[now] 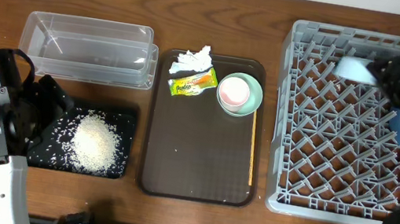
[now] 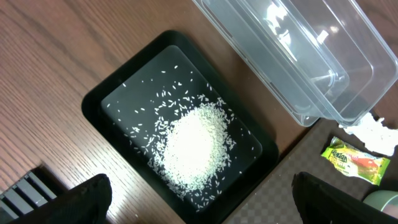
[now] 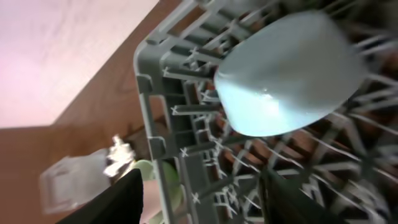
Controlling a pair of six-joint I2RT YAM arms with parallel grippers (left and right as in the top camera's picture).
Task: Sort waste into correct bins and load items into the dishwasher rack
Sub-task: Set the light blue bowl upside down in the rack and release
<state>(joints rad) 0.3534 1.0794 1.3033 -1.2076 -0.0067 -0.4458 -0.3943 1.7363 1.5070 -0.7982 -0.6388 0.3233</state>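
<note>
Claw on the right (image 3: 202,183) spread, empty, near light-blue bowl (image 3: 289,71) in rack (image 3: 146,93) — left claw (image 2: 202,186) spread above rice (image 2: 193,146).

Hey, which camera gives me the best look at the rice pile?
The left wrist view. The rice heap sits mid-frame and close, with single grains visible scattered around it on the black tray. The overhead view shows the same heap whole but small, grains barely separable. The right wrist view does not show it.
</note>
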